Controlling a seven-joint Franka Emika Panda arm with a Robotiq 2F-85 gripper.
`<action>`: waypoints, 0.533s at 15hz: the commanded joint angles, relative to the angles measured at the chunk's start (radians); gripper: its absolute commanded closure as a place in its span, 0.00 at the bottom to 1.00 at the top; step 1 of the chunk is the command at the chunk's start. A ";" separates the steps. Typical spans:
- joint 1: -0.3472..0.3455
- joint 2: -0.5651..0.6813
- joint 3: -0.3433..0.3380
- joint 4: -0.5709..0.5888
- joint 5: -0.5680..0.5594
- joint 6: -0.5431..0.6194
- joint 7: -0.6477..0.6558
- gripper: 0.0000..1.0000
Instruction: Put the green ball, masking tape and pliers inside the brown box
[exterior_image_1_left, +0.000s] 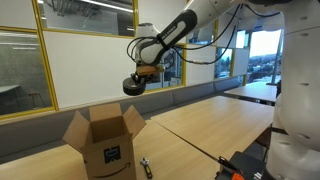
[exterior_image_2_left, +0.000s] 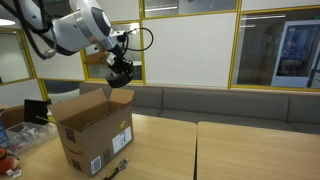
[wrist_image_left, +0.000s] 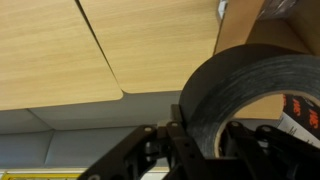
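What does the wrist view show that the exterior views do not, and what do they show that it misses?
Only the wrist view: the label inside the core of the masking tape, seen close. Only an exterior view: the brown box whole, flaps open, the pliers lying on the table beside it, and the arm. Both: the end effector shut on the masking tape, above the table.

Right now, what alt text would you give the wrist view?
The gripper is shut on the dark masking tape roll, which fills the right of the frame. Beyond lie a pale wooden table and, top right, part of the brown box.
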 joint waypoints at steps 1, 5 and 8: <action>-0.020 -0.023 0.093 -0.018 0.074 0.040 -0.011 0.80; -0.013 0.012 0.165 -0.045 0.196 0.093 -0.055 0.80; -0.012 0.049 0.210 -0.083 0.336 0.155 -0.144 0.80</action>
